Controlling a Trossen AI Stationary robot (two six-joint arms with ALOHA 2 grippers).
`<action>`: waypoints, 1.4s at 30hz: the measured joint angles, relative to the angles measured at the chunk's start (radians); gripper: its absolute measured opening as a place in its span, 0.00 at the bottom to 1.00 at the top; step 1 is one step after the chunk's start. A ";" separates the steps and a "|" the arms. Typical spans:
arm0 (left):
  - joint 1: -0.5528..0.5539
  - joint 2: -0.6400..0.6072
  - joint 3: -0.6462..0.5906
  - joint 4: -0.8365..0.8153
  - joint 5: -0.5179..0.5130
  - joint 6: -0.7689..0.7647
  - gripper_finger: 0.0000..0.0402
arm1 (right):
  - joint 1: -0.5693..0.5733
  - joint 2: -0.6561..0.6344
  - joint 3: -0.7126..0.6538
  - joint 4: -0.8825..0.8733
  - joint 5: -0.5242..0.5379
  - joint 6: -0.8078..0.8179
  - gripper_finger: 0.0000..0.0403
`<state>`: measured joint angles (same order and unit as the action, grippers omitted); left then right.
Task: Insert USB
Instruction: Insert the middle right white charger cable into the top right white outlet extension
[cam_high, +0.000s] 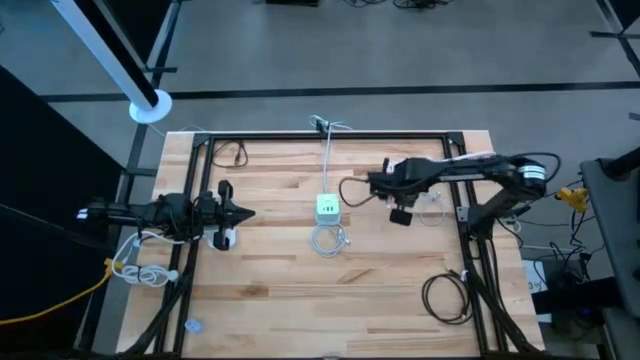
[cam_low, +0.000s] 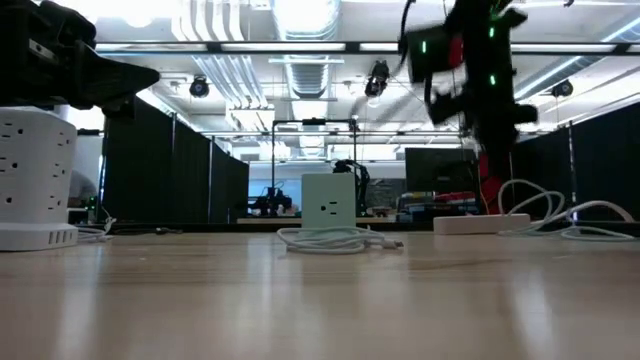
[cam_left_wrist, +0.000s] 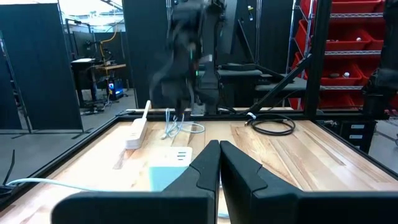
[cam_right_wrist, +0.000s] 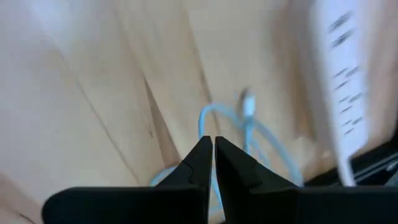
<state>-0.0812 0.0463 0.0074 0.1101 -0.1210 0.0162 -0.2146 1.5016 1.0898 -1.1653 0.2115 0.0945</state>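
The USB cable (cam_high: 330, 239) is seen coiled on the bench (cam_high: 300, 290), touching or just in front of the small white-and-green charger block (cam_high: 328, 207) at mid-bench; which end carries the plug cannot be told from above. From the right tool (cam_high: 373, 181) the coil lies forward and slightly toward the bench's near edge, with the charger block just beside the coil. The right tool is held above the bench, its two fingers brought together with nothing gripped (a loose pale-blue cable (cam_right_wrist: 249, 134) and a white power strip (cam_right_wrist: 341, 81) are seen just beneath it in the right wrist view). The left tool (cam_high: 243, 213) is also closed and empty, pointed straight at the charger block, which shows just beyond its fingertips (cam_left_wrist: 214, 155). The right tool is judged somewhat nearer to the block, the two about equally far from the coil.
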 joint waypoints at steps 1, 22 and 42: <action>0.000 0.000 0.000 0.000 0.000 0.000 0.00 | 0.000 -0.028 0.019 0.001 0.000 -0.002 0.01; 0.000 0.000 0.000 0.000 0.000 0.000 0.00 | 0.000 -0.139 -0.102 0.058 -0.100 -0.032 0.12; 0.000 0.001 0.000 0.104 -0.001 -0.149 0.00 | 0.000 0.229 -0.103 0.022 0.123 -0.148 0.39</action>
<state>-0.0814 0.0470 0.0078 0.2142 -0.1216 -0.1323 -0.2150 1.7303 0.9869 -1.1433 0.3350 -0.0536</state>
